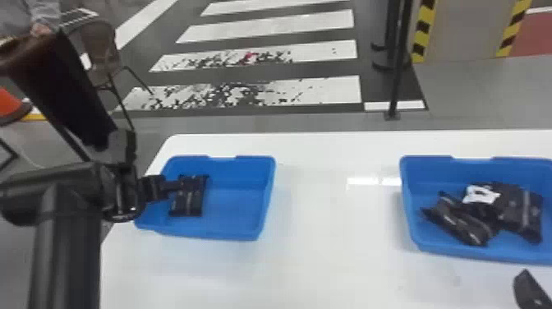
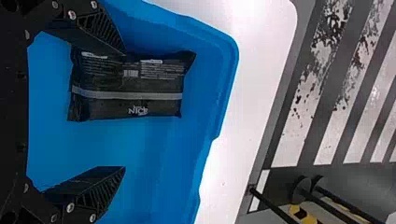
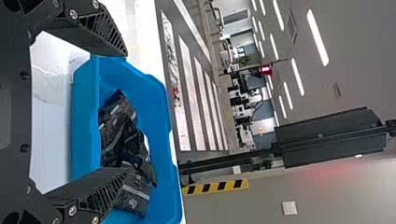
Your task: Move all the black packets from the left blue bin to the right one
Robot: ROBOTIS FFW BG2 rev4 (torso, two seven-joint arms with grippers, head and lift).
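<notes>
Lying by open left claw [image 1: 175,186], black packet [image 1: 189,202], nearer one finger [image 2: 100,32]

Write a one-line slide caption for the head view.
The left gripper at the lone black packet in the left blue bin, with more black packets in the right one.

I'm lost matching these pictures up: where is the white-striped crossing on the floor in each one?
Head view: the striped crossing, top middle, beyond the white table.
Left wrist view: past the left blue bin and the table's edge.
Right wrist view: just beyond the right blue bin.
Shared landmark: yellow-and-black striped marking near the crossing.
</notes>
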